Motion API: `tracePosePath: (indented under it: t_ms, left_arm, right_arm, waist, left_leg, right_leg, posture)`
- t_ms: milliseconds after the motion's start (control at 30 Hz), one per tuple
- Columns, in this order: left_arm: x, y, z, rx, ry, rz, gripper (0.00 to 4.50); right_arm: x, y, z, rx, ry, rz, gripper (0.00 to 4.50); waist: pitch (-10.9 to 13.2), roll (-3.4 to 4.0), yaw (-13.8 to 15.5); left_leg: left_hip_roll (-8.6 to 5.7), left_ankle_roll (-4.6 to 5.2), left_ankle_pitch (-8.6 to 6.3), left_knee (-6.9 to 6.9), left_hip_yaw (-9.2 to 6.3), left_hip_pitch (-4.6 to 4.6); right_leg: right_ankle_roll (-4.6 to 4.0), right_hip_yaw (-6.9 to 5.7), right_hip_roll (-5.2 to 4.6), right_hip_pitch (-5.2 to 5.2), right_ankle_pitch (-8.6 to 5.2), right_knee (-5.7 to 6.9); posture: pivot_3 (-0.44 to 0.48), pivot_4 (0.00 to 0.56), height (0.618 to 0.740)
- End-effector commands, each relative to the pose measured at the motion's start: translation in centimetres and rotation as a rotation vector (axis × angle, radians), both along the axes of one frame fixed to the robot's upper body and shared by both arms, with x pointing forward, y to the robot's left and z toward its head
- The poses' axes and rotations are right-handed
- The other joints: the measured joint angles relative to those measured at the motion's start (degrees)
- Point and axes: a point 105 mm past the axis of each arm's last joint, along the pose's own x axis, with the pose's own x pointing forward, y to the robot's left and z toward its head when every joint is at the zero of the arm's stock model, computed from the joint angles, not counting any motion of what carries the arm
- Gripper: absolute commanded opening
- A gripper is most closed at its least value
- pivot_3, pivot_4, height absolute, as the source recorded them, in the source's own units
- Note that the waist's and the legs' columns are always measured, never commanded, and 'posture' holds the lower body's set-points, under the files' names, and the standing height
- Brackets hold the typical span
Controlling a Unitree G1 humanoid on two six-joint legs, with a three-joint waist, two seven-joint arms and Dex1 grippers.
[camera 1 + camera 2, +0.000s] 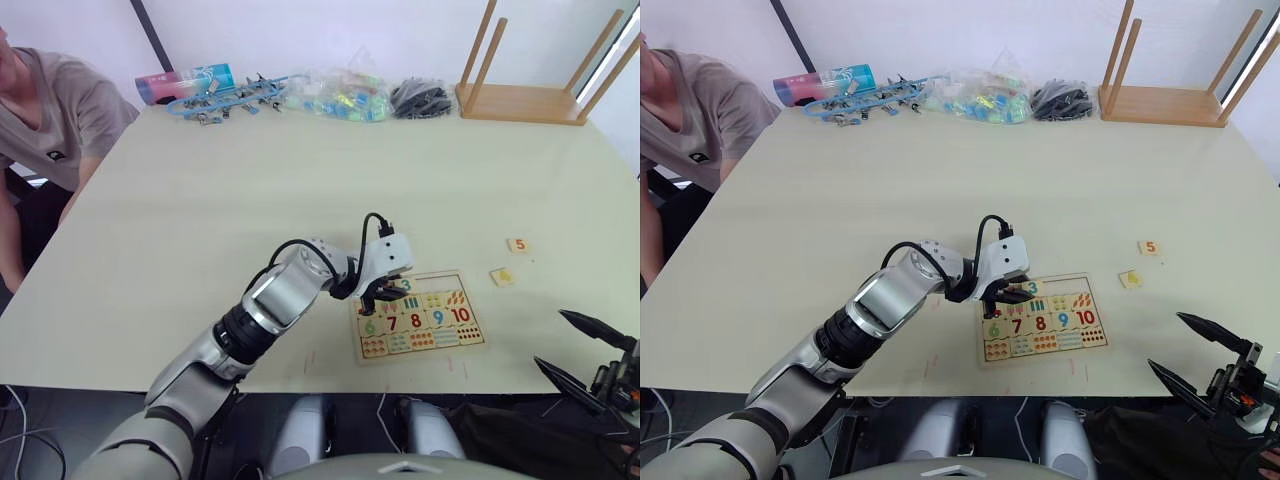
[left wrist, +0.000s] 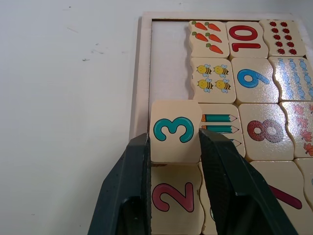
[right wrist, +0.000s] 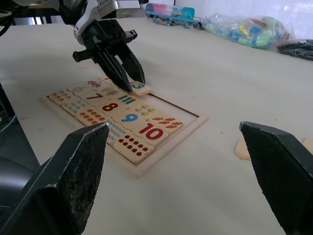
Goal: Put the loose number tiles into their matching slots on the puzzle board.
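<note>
The left pincer (image 2: 175, 142) grips the 3 tile (image 2: 175, 131) over the board (image 2: 142, 73), just beside the seated 2 tile (image 2: 173, 198) in the top row. The 3 looks tilted, not yet dropped into its slot (image 2: 168, 105); the rest of that row (image 2: 168, 58) beyond it lies bare. The 5 tile (image 1: 517, 245) and another tile (image 1: 502, 276) wait on the bench (image 1: 300, 180) right of the board. The right pincer (image 1: 585, 350) hangs spread and empty near the board's right edge. By my judgement, only a little remains.
</note>
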Motion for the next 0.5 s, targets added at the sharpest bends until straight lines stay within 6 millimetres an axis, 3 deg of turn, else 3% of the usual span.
tracePosePath:
  t_ms: [33, 367, 500]
  left_arm:
    - [-0.38, -0.78, 0.59, -0.023, -0.025, -0.032, 0.94]
    - [-0.65, -0.81, 0.52, -0.018, -0.016, -0.025, 0.94]
    - [-0.72, -0.82, 0.53, -0.018, -0.028, -0.028, 2.83]
  right_arm:
    - [-0.15, -0.23, 0.6, -0.017, -0.035, -0.01, 4.5]
    - [-0.02, -0.2, 0.69, -0.021, -0.041, -0.008, 4.5]
    - [0.01, -0.19, 0.6, -0.02, -0.041, -0.01, 4.5]
  waist:
    - [0.0, 0.0, 0.0]
    - [0.0, 0.0, 0.0]
    - [0.0, 0.0, 0.01]
  left_leg:
    - [0.0, 0.0, 0.0, 0.0, 0.0, 0.0]
    - [0.0, 0.0, 0.0, 0.0, 0.0, 0.0]
    - [0.0, 0.0, 0.0, 0.0, 0.0, 0.0]
  right_leg:
    - [0.0, 0.0, 0.0, 0.0, 0.0, 0.0]
    - [0.01, 0.0, 0.0, 0.0, 0.01, 0.0]
    - [0.02, 0.0, 0.0, 0.0, 0.01, 0.0]
  posture:
    - [0.0, 0.15, 0.74]
    - [0.0, 0.15, 0.74]
    - [0.0, 0.15, 0.74]
